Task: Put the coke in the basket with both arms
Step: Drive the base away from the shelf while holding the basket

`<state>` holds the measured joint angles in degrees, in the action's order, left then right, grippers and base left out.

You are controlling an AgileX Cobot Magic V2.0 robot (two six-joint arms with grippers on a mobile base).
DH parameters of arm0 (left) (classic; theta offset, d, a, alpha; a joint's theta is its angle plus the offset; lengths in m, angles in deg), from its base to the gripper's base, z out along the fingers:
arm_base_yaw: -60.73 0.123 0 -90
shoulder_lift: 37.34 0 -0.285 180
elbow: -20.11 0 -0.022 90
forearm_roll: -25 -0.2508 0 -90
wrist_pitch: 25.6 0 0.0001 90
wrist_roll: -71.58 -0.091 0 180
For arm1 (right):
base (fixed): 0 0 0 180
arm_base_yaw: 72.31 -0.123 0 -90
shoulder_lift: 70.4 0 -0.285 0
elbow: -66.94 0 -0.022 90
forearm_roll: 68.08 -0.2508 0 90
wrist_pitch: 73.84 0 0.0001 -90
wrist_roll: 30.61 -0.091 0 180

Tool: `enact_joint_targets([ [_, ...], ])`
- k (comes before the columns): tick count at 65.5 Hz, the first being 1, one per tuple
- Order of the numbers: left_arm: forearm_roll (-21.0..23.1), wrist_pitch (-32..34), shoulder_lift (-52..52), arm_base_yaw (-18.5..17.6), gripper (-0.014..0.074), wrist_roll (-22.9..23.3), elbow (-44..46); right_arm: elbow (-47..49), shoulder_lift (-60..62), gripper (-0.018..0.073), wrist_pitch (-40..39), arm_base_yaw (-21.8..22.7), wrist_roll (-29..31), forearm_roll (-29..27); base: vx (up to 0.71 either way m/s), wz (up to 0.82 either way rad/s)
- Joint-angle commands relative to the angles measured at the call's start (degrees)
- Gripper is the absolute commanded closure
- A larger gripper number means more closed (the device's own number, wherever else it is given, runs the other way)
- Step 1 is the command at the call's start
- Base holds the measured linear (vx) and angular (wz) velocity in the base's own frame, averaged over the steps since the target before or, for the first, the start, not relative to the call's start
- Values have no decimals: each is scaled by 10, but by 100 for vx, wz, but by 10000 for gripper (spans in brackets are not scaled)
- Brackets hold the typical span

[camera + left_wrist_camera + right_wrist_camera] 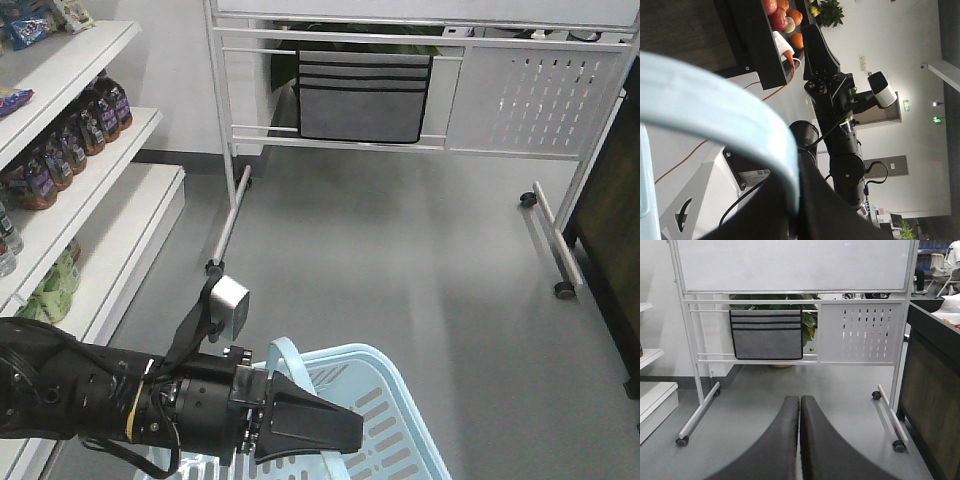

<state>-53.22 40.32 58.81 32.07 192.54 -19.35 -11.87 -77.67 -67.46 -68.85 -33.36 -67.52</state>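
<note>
Two arms, and only one is free. In the front-facing view my left end effector [345, 432] reaches in from the lower left, closed on the loop handle [285, 352] of the light blue basket [405, 372]. The basket hangs just beneath and to the right of it, at the bottom edge of the frame. I cannot pick out a coke for certain. The likeliest candidates are the dark drink bottles [78, 140] on the white shelf [140, 122] at far left, lined along the shelf's length, with labels too small to read. They sit on the left arm's side, but that arm is busy, so I judge the right arm would have to cross over to fetch one. From the left wrist, the handle sweeps across close to the lens against the dark finger [812, 212]. The right end effector [811, 30] is raised beyond it, near a black shelf of fruit [788, 19]. The green signs on the far wall are unreadable. From the right wrist, both fingers [785, 440] are pressed together on nothing, aimed at the whiteboard stand [790, 265] and its grey pocket organiser [766, 335], away from the bottles.
</note>
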Motion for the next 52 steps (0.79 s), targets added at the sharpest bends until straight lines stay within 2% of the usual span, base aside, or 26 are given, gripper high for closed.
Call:
enact_joint_targets([
  [1, 36, 130, -20, -3, 603, 3, 12, -9, 11, 564, -44, 4, 1, 6, 18, -9],
  [52, 36, 130, -20, -3, 603, 3, 12, -9, 11, 564, -44, 4, 1, 6, 23, -4],
])
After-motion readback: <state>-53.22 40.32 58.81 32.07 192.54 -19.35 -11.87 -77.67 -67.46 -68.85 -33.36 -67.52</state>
